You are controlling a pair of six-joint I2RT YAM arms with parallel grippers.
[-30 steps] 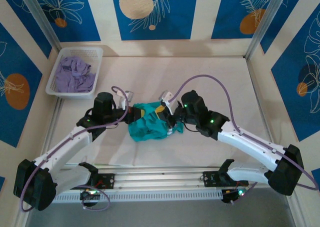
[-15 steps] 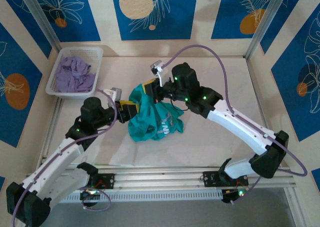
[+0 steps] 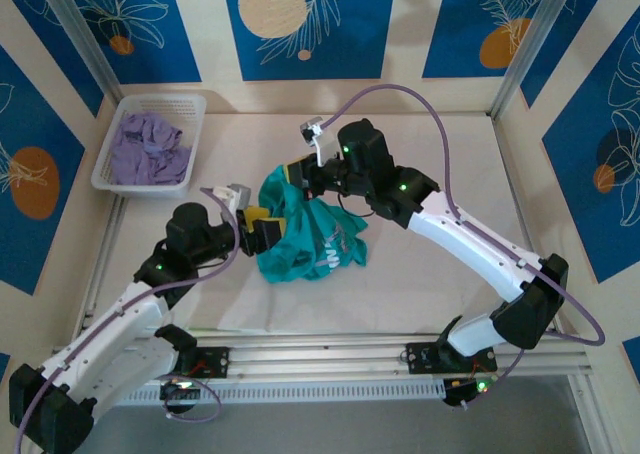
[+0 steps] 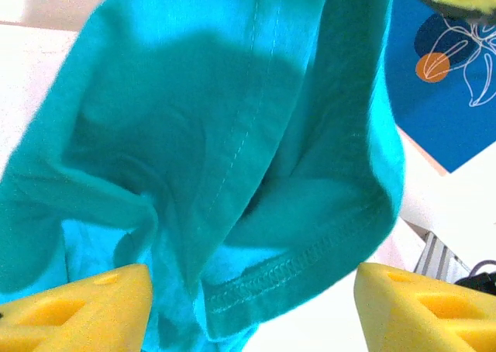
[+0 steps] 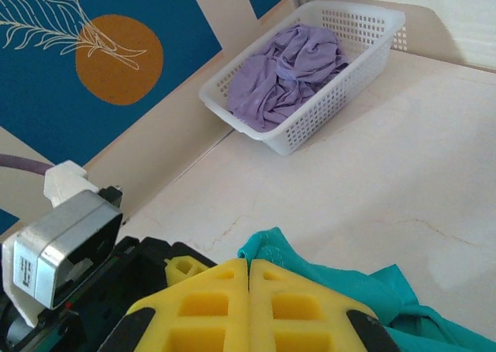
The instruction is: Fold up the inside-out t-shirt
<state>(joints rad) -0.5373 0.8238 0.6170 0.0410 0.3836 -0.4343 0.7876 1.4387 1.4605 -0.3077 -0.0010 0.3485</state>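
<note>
From where I stood, the table [image 3: 450, 144] ran out ahead of both arms. The basket [image 3: 160, 101] sat in its far left corner, with a bunched garment [image 3: 145, 149] lying inside. The t-shirt [image 3: 315, 239] was near the middle of the table, a little to the left and well apart from the basket. Its lower part was heaped on the surface and its far edge was lifted. The right gripper [image 5: 249, 264] was behind the t-shirt and above it, pinched onto that raised edge. The left gripper [image 4: 248, 305] sat just left of the t-shirt, fingers [image 4: 85, 305] spread, with a hem hanging between them.
</note>
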